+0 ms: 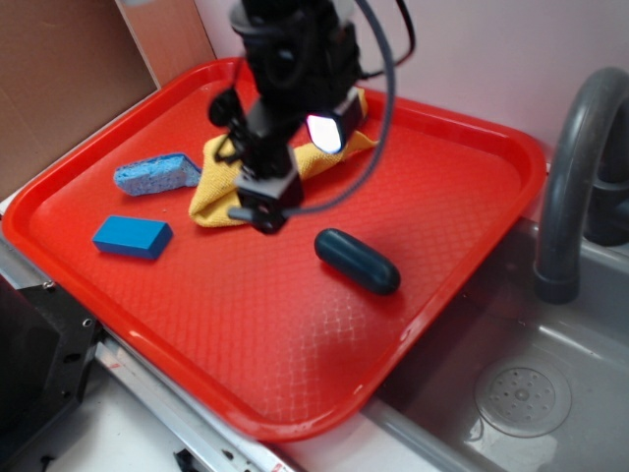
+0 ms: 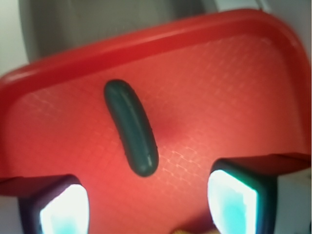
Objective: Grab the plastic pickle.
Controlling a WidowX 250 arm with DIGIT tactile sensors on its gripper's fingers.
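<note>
The plastic pickle (image 1: pixel 357 261) is a dark teal oblong capsule lying flat on the red tray (image 1: pixel 442 187), right of its centre. My gripper (image 1: pixel 257 211) hangs above the tray to the pickle's left, apart from it. In the wrist view the pickle (image 2: pixel 131 126) lies ahead of the gripper (image 2: pixel 148 202), its near end just beyond the gap. Both fingers (image 2: pixel 233 200) stand wide apart with only bare tray between them, so the gripper is open.
A yellow cloth (image 1: pixel 221 192) lies bunched under and behind the gripper. A light-blue sponge (image 1: pixel 155 173) and a blue block (image 1: pixel 132 236) lie at the tray's left. A grey sink (image 1: pixel 521 393) with a faucet (image 1: pixel 570 177) sits to the right.
</note>
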